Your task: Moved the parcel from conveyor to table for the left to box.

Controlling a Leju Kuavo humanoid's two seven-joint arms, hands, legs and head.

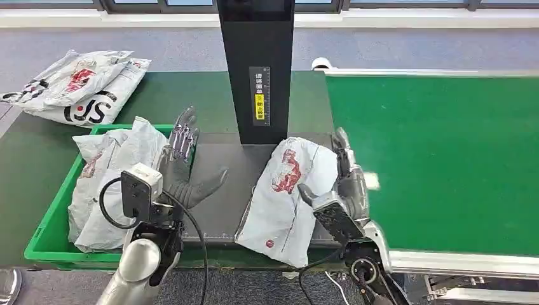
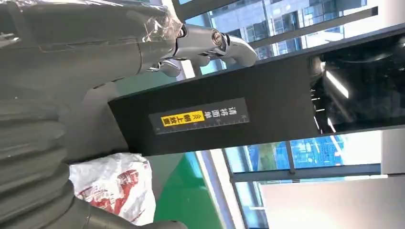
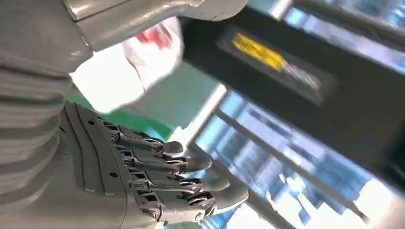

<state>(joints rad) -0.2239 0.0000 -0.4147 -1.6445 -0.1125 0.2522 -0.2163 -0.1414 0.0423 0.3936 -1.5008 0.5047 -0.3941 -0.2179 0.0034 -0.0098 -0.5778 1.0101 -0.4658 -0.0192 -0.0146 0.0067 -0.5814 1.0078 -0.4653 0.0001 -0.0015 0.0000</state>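
A white-grey parcel (image 1: pixel 286 197) with a red print lies flat on the dark table (image 1: pixel 219 210), below the black post. My right hand (image 1: pixel 348 176) lies along the parcel's right edge with fingers stretched out, its thumb (image 1: pixel 306 192) over the bag's edge. In the right wrist view the fingers (image 3: pixel 176 176) are apart and hold nothing, with the parcel (image 3: pixel 129 67) beside the thumb. My left hand (image 1: pixel 181 168) hovers with spread fingers between the green box (image 1: pixel 47 222) and the parcel, holding nothing. The left wrist view has its fingers (image 2: pixel 210 43) extended and the parcel (image 2: pixel 117 186) beyond them.
The green box holds grey parcels (image 1: pixel 111 184). More parcels (image 1: pixel 79 89) are piled at the back left. A black post (image 1: pixel 257 70) with a yellow label stands mid-table. The green conveyor (image 1: pixel 438 159) runs on the right, behind my right hand.
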